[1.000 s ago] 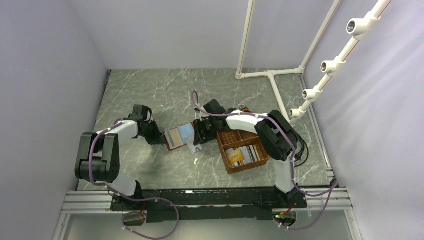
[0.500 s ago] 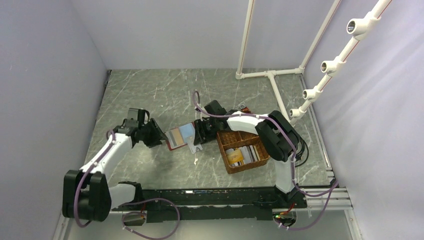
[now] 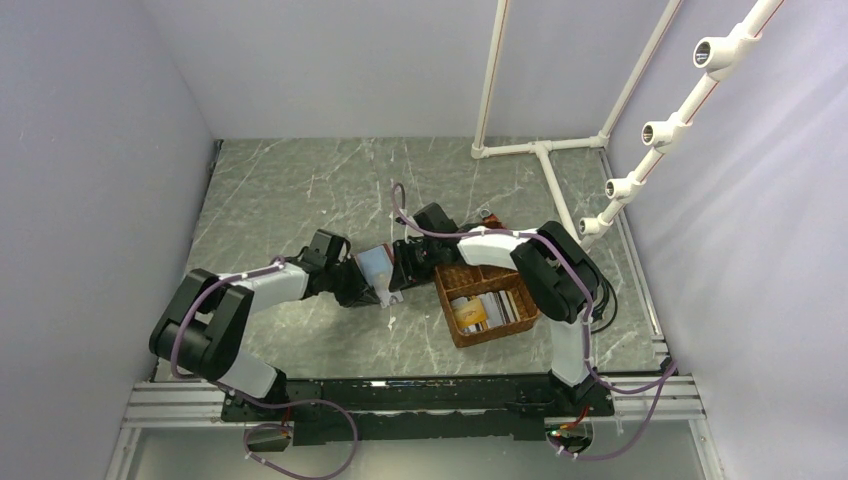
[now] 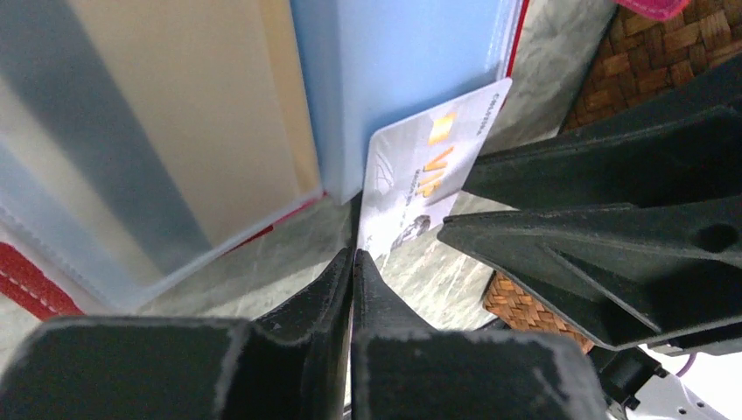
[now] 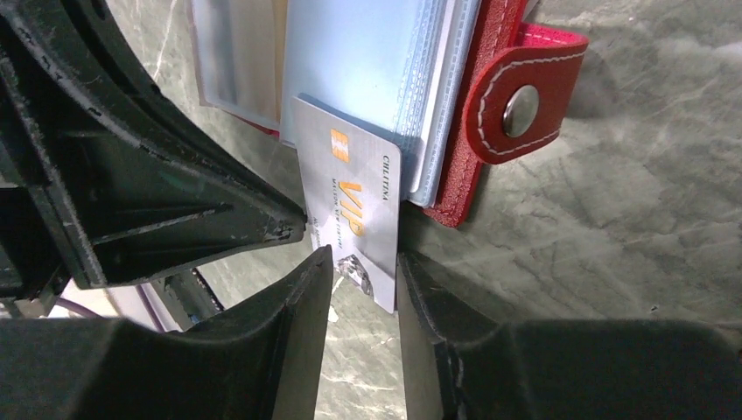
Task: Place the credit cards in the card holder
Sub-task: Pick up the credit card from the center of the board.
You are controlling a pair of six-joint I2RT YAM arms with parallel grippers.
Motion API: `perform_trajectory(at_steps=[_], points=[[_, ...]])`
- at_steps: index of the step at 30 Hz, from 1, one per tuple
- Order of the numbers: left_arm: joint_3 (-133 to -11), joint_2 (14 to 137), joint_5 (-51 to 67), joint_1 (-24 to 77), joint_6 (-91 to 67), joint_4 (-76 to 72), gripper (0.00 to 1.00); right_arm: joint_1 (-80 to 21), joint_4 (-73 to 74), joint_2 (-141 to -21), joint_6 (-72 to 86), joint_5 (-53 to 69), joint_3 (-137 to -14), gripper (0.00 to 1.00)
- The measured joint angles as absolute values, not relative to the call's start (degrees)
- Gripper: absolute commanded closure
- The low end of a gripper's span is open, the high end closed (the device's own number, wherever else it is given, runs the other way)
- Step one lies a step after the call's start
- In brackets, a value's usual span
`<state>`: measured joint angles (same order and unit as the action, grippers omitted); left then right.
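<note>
The dark red card holder (image 5: pixel 516 96) lies open on the table, its clear sleeves (image 3: pixel 373 262) showing tan and light blue. A white-grey VIP card (image 5: pixel 354 201) is outside a light blue sleeve, in front of its edge; it also shows in the left wrist view (image 4: pixel 429 175) and the top view (image 3: pixel 385 293). My left gripper (image 4: pixel 353 255) is shut, its tip against the card's corner. My right gripper (image 5: pixel 363 254) has its jaws slightly apart at the card's free end, one finger (image 5: pixel 437 350) against the card's edge. More cards (image 3: pixel 485 310) lie in the basket.
A brown woven basket (image 3: pixel 445 300) stands just right of the card holder, close to my right gripper (image 3: pixel 398 275). A white pipe frame (image 3: pixel 545 150) lies at the back right. Grey walls enclose the table.
My left arm has swung right from the card holder's left side over it, bringing its shut gripper to the card. The right arm has barely moved.
</note>
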<state>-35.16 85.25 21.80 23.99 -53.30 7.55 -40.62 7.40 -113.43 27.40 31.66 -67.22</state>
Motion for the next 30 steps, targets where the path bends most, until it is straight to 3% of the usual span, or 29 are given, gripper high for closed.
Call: perform_trajectory(at_steps=[6,10,14,17,19,23,28,30], points=[[-35.79,88.05,21.28,24.03,-53.91,5.39,0.93,-40.14,4.67,-113.43,28.42,32.99,-65.76,0.70],[-35.92,88.77,21.23,24.10,-54.50,3.99,0.93,-39.92,2.31,-113.45,29.61,33.85,-64.38,0.79],[-35.92,88.82,21.12,24.10,-54.94,3.88,0.93,-39.97,0.60,-113.34,30.81,34.96,-63.09,0.99],[-35.92,88.68,21.02,24.08,-55.00,3.99,0.89,-39.83,0.49,-112.01,31.83,35.44,-62.35,1.00],[-35.92,88.03,20.40,24.08,-54.74,4.67,0.80,-39.86,1.39,-110.69,31.57,34.81,-62.33,1.00],[-36.64,82.87,18.06,23.40,-52.23,12.03,0.46,-39.83,6.52,-109.69,29.69,34.54,-65.12,1.00],[-40.86,73.73,17.65,14.76,-47.16,21.08,0.36,-39.66,13.89,-110.91,26.26,36.64,-74.11,1.00],[-43.00,73.14,17.61,10.09,-44.73,22.70,0.27,-39.57,15.40,-113.03,25.15,38.48,-79.20,1.00]])
